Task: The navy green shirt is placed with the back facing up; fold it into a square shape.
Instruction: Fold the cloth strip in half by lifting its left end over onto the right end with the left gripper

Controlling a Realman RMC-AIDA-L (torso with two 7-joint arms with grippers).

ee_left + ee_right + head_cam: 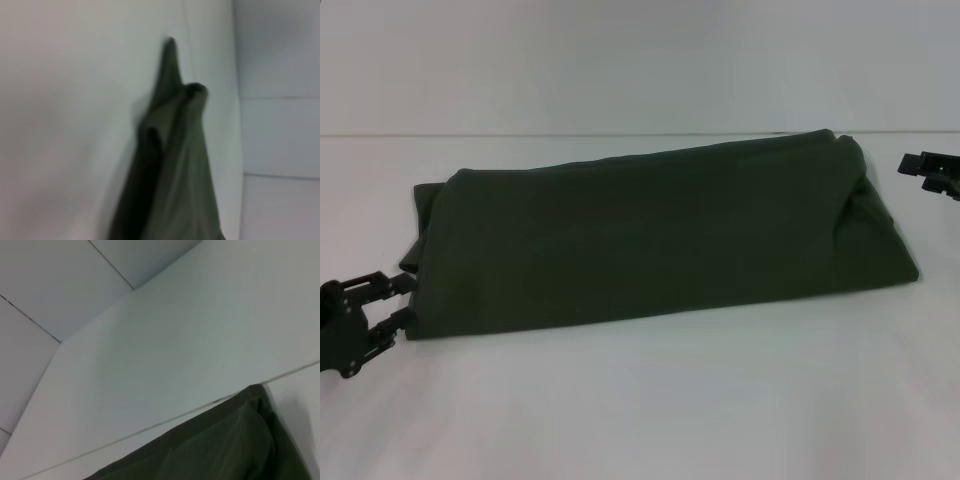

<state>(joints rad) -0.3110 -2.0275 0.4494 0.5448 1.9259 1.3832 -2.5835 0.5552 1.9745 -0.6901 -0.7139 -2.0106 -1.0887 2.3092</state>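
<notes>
The navy green shirt [650, 240] lies on the white table [640, 400] folded into a long band that runs from left to right, with its right end bunched. My left gripper [412, 300] is at the shirt's front left corner, open, with its fingertips at the fabric's edge. The left wrist view shows the shirt [175, 170] stretching away along the table. My right gripper [916, 171] hangs open just past the shirt's far right end, clear of it. The right wrist view shows that end of the shirt [235, 445].
The white table's far edge [520, 134] meets a pale wall behind the shirt. A seam in the tabletop [150, 425] runs beside the shirt's right end.
</notes>
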